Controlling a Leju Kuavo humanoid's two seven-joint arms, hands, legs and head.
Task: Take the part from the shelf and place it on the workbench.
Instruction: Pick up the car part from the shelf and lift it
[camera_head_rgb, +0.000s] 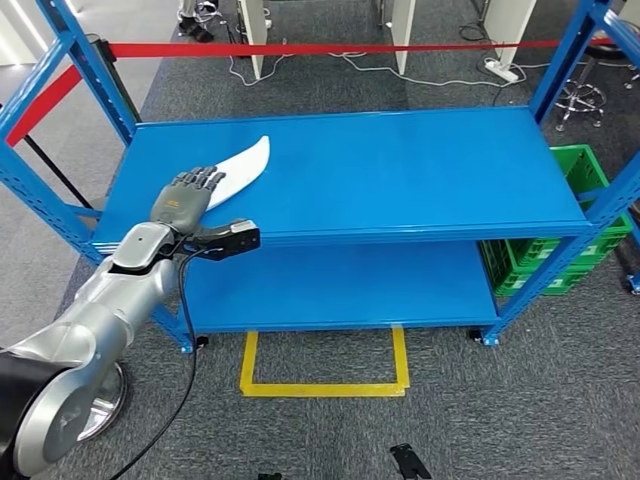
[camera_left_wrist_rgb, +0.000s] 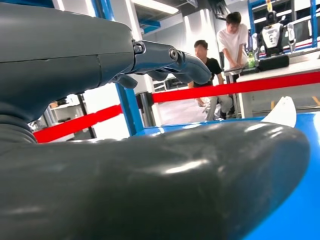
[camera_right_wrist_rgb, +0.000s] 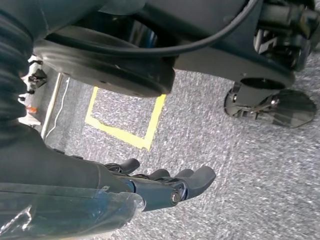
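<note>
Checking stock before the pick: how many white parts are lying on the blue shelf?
1. The white part lies on the top shelf toward its left end, just beyond the left hand. The lower shelf's back is partly hidden, so more could be there.

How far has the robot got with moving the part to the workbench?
Done: the left hand has reached over the shelf. In hand: closing on the white part, which lies on the shelf, apparently ungripped. Left: grasp, lift, carry to the workbench.

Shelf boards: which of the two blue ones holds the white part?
The upper shelf board; the white part lies at its left end by the left hand. The lower shelf board carries nothing visible.
</note>
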